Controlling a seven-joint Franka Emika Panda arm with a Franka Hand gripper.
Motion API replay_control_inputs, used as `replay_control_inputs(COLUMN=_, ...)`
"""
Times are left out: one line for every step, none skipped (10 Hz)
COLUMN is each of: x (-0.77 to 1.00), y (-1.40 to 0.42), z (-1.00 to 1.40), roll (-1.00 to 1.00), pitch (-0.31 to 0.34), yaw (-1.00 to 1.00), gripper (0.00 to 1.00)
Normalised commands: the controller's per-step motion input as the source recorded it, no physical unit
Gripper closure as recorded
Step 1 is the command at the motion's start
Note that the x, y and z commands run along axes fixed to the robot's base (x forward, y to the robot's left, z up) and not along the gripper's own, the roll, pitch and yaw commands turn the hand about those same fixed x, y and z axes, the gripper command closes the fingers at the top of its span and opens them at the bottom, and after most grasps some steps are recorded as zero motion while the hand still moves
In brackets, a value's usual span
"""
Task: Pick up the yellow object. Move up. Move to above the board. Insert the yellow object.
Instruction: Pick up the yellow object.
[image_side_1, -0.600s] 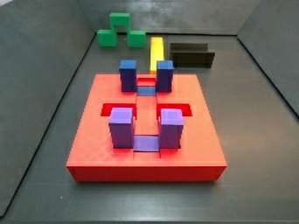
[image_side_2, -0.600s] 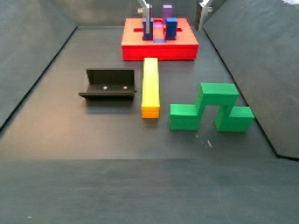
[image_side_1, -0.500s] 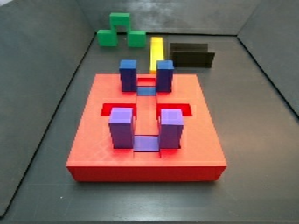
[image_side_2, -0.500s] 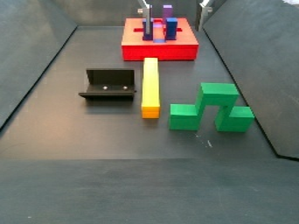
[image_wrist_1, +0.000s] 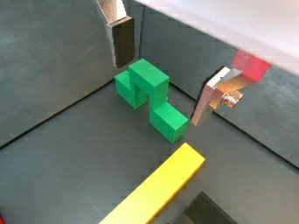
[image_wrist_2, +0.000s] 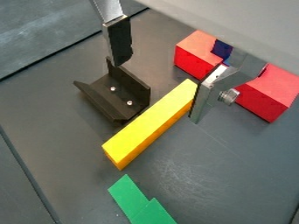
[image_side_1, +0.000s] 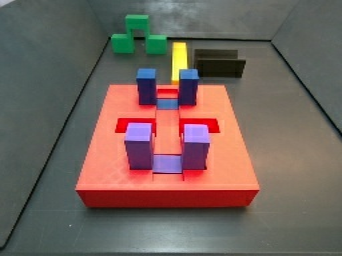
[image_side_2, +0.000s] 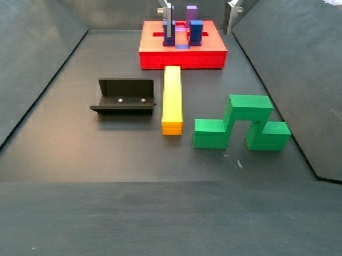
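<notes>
The yellow object (image_side_2: 171, 98) is a long bar lying flat on the dark floor between the fixture and the green blocks. One end points at the board (image_side_2: 150, 56). It also shows in the other views (image_side_1: 179, 55) (image_wrist_2: 152, 122) (image_wrist_1: 158, 188). The board (image_side_1: 107, 160) is a red slab with blue and purple posts. In both wrist views my gripper (image_wrist_2: 162, 68) (image_wrist_1: 163, 70) hangs open well above the floor. Nothing is between its fingers (image_wrist_2: 119, 39), and the bar's end away from the board lies nearer below the gap. I can make the gripper out in one of the side views.
The black fixture (image_side_2: 123, 97) (image_wrist_2: 117, 92) stands beside the bar on one side. Green blocks (image_side_2: 241, 122) (image_wrist_1: 142, 83) sit on the other side. Sloping dark walls enclose the floor.
</notes>
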Motion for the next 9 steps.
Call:
replay_control_inputs(x=0.47, y=-0.38, z=-0.26, roll=-0.02, pitch=-0.020, yaw=-0.03, gripper=0.00)
replay_control_inputs(x=0.54, y=-0.51, z=-0.28, roll=0.00, pitch=0.000, yaw=-0.02, gripper=0.00)
replay_control_inputs(x=0.60, y=-0.50, z=-0.32, roll=0.00, pitch=0.000, yaw=-0.01, gripper=0.00)
replay_control_inputs(x=0.51, y=-0.15, z=-0.47, roll=-0.02, pitch=-0.044, yaw=-0.15, gripper=0.00)
replay_control_inputs(x=0.31, y=0.06, z=-0.69, roll=-0.10, pitch=-0.101, yaw=-0.15, gripper=0.00)
replay_control_inputs(x=0.26, y=0.06, z=-0.77, roll=-0.14, pitch=-0.123, yaw=-0.01, gripper=0.00)
replay_control_inputs(x=0.33, y=-0.03, z=-0.71, roll=-0.13, pitch=-0.150, yaw=0.00, gripper=0.00)
replay_control_inputs(x=0.33, y=-0.19, z=-0.63, roll=-0.08, pitch=-0.130, yaw=0.00, gripper=0.00)
replay_control_inputs(x=0.19, y=-0.22, z=-0.64, roll=-0.03, pitch=-0.123, yaw=0.00, gripper=0.00)
